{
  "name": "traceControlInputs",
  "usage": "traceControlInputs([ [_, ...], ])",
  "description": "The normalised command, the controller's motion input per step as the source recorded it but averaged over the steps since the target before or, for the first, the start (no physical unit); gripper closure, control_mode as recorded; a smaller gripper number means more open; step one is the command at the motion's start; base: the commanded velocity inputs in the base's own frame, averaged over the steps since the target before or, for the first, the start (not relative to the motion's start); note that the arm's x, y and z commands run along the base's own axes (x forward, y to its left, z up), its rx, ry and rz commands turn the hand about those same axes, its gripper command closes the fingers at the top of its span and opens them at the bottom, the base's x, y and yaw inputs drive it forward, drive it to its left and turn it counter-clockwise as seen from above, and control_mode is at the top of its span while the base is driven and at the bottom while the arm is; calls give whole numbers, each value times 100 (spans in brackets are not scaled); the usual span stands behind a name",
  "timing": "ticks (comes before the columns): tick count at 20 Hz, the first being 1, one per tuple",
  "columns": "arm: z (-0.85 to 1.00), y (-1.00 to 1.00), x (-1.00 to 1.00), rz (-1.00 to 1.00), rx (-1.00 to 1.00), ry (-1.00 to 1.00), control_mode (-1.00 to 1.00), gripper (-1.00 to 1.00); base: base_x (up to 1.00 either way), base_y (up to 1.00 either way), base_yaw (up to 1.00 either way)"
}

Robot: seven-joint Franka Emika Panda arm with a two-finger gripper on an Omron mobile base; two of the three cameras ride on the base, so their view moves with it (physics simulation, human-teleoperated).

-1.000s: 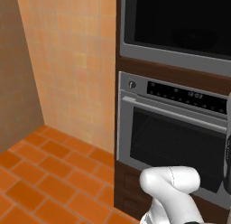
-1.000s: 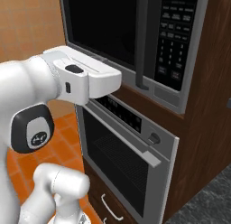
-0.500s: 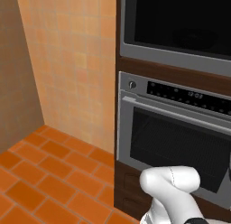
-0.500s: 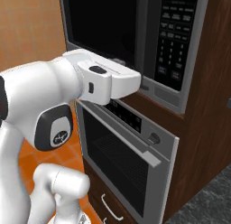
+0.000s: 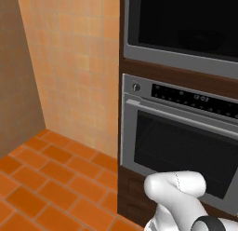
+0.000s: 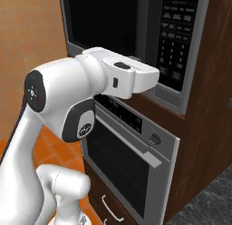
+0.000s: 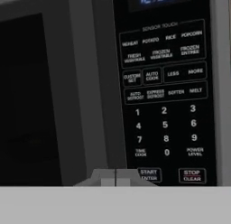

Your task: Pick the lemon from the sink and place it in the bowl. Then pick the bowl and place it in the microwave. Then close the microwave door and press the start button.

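The microwave [image 6: 136, 38] sits built into a dark wood cabinet [image 6: 208, 129] above the oven [image 6: 131, 160], and its door [image 7: 49, 92] is shut — dark glass in a grey frame, flush beside the keypad [image 7: 164, 96]. In the hand view the keypad is close: a blue clock at the top, rows of preset keys, the number keys, and at the bottom the start button [image 7: 148, 174] with the stop/clear key [image 7: 191, 175] to its right. The gripper [image 7: 116, 179] rises at the bottom of that view with its jaws clenched together and nothing between them, the tips just left of the start button — whether they touch the panel cannot be told. From the right base view the white arm [image 6: 68, 106] reaches forward with the hand level with the microwave's lower edge. Orange floor tiles [image 5: 51, 183] and a tiled wall [image 5: 79, 62] lie to the left of the cabinet.
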Motion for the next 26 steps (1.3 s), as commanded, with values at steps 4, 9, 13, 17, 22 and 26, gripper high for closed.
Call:
traceControlInputs([
  [4, -5, -13, -1, 1, 1, 0, -100, 100, 0, 0, 0],
  [9, -13, -1, 3, 0, 0, 1, -100, 100, 0, 0, 0],
  [13, -22, -8, 2, 2, 0, 1, -100, 100, 0, 0, 0],
  [17, -13, -24, 12, 4, 1, 0, -100, 100, 0, 0, 0],
  [22, -2, -24, 28, 5, 0, 0, -100, 100, 0, 0, 0],
  [26, -10, -25, 23, 6, 0, 0, -100, 100, 0, 0, 0],
])
